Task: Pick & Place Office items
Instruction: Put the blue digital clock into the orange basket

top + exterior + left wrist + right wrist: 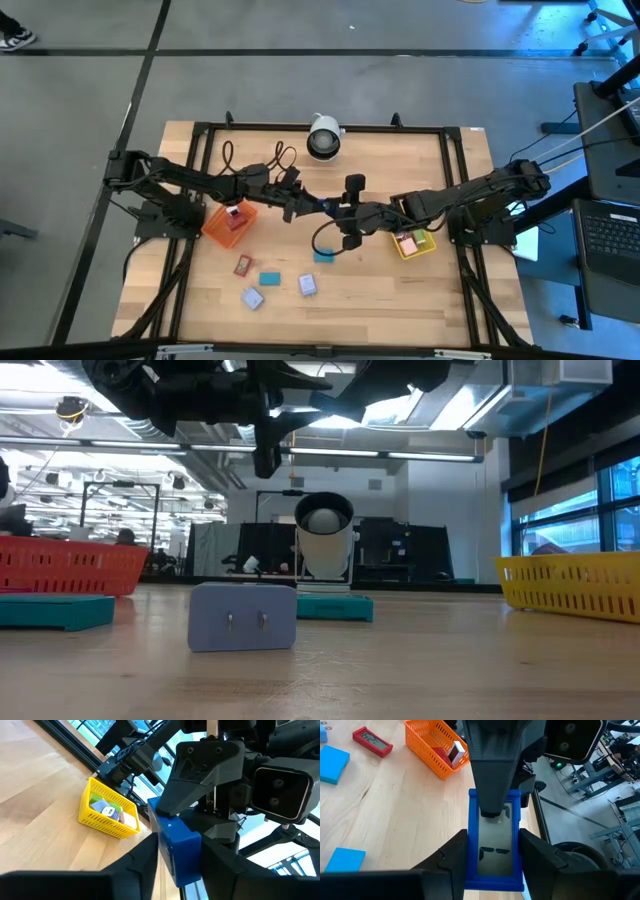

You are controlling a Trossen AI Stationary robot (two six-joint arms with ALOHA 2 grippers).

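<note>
Blue block (494, 845) mid-air, pinched by both left claw (490, 795) and right claw (492, 860).

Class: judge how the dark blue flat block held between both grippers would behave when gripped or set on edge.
The dark blue block looks rigid: straight edges under both grips. Its smooth faces may slip. Thin and flat, it would probably tip on edge.

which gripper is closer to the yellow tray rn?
Right. The right gripper sits some way from the yellow tray, toward table centre. The left gripper meets it there on the blue block, slightly farther from the tray.
</note>
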